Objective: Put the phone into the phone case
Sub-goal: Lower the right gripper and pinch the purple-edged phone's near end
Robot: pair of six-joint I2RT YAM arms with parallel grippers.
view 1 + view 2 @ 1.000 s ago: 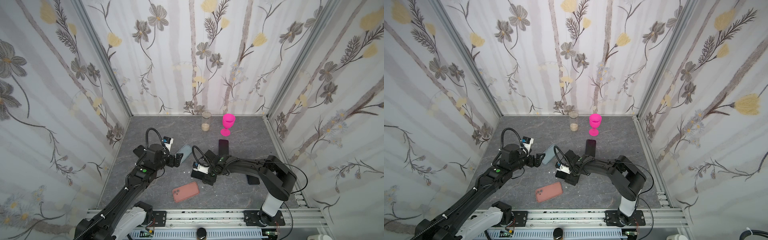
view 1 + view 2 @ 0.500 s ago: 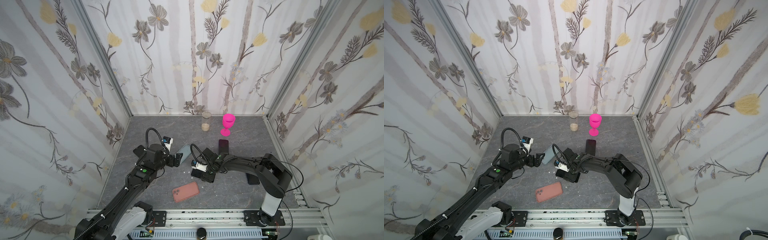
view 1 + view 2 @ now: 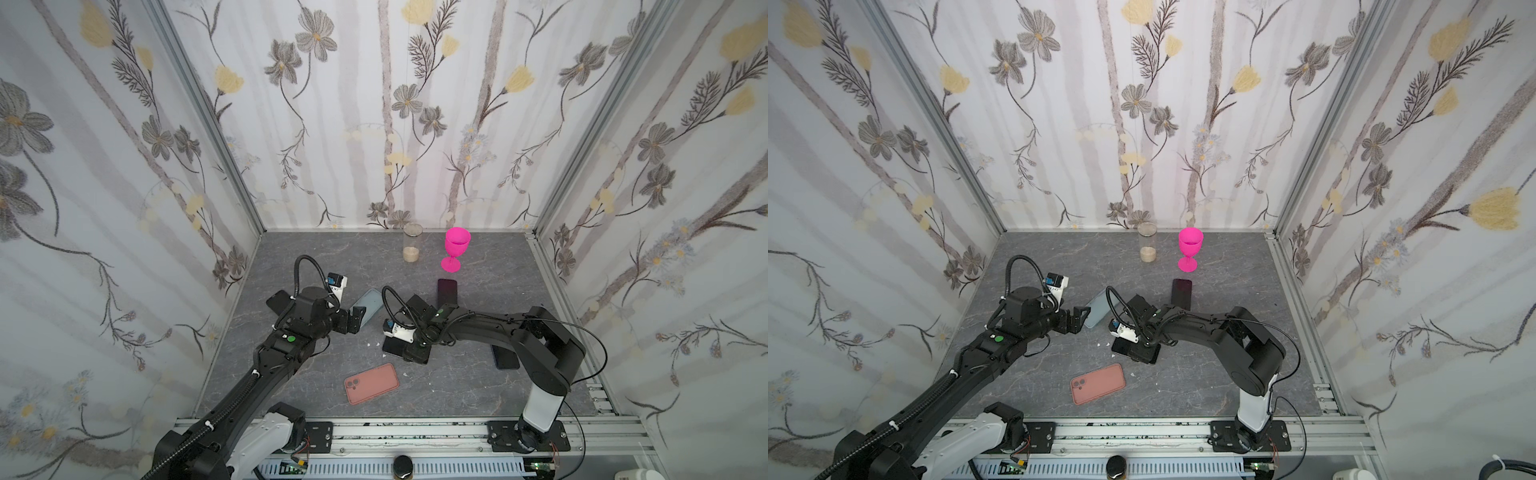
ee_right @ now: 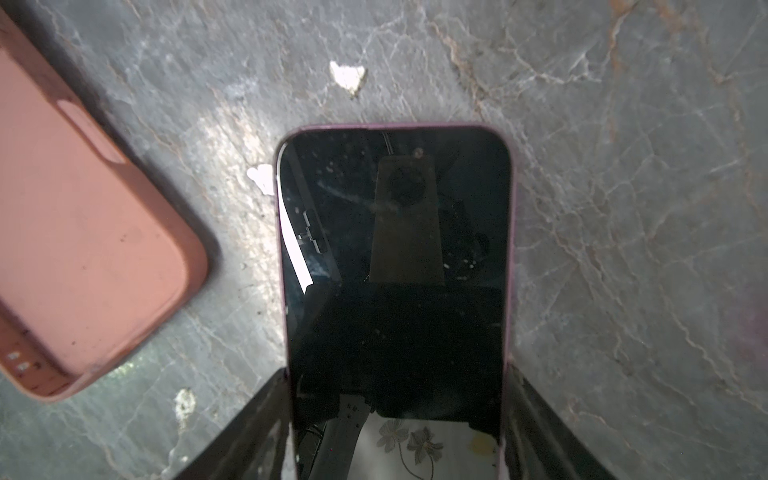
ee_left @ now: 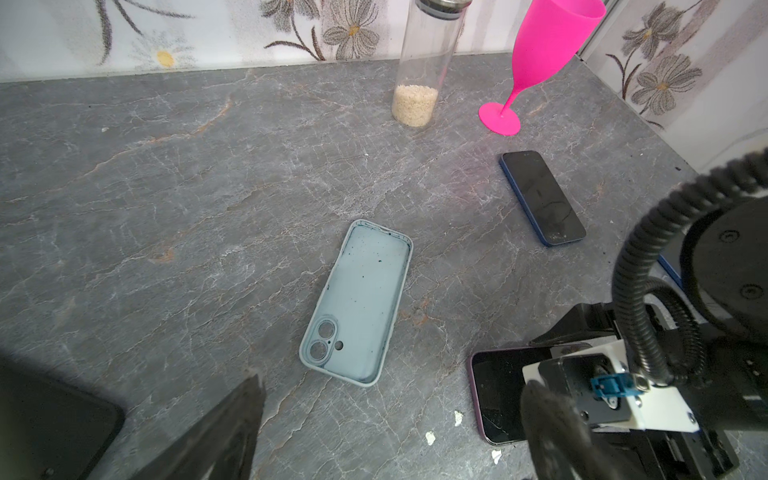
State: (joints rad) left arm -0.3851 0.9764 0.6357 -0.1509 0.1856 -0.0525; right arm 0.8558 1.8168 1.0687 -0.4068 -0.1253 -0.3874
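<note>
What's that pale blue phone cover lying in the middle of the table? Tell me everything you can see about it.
The light blue case is a matte, soft-looking shell, perhaps silicone, with rounded corners and a raised rim. It lies flat on the grey table, open side up and empty, with dark specks dotting the inside. At one end are two round camera holes with a smaller hole beside them. Nothing seems to touch it: the left gripper is open just short of that camera end.
</note>
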